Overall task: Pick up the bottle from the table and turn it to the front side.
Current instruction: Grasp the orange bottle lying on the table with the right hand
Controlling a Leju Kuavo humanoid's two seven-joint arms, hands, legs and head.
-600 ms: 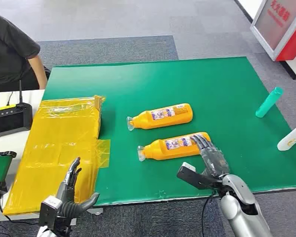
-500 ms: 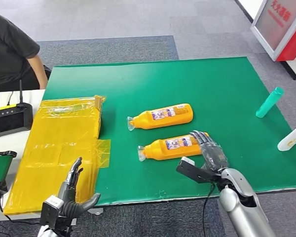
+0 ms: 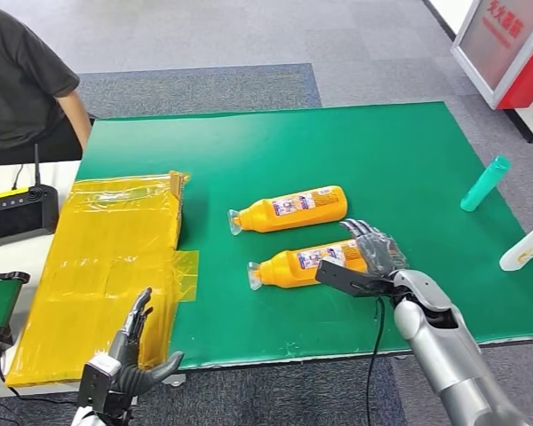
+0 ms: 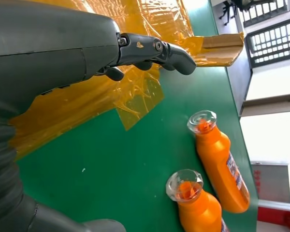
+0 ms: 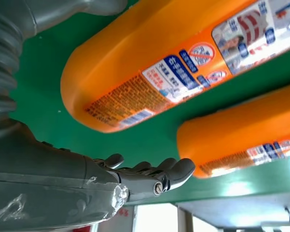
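We see two orange bottles lying on their sides on the green worktop [image 3: 398, 151], near the middle of the head view, clear caps toward the left of the frame. The nearer bottle [image 3: 304, 264] sits just below the farther bottle [image 3: 290, 209], the two apart and roughly parallel, labels facing up.

Our right hand [image 3: 374, 257] is at the base end of the nearer bottle, right of centre in the frame. Its fingers [image 3: 359, 229] are spread and reach over that end; we cannot tell whether they touch it, and they grip nothing.

Our left hand [image 3: 133, 351] hovers at the lower left of the frame, beside the yellow film-wrapped package [image 3: 109, 257], fingers apart and holding nothing.

At the right edge lie a teal tube [image 3: 485, 183] and a white bottle [image 3: 527, 246]. A person [image 3: 22, 89] sits at the upper left.
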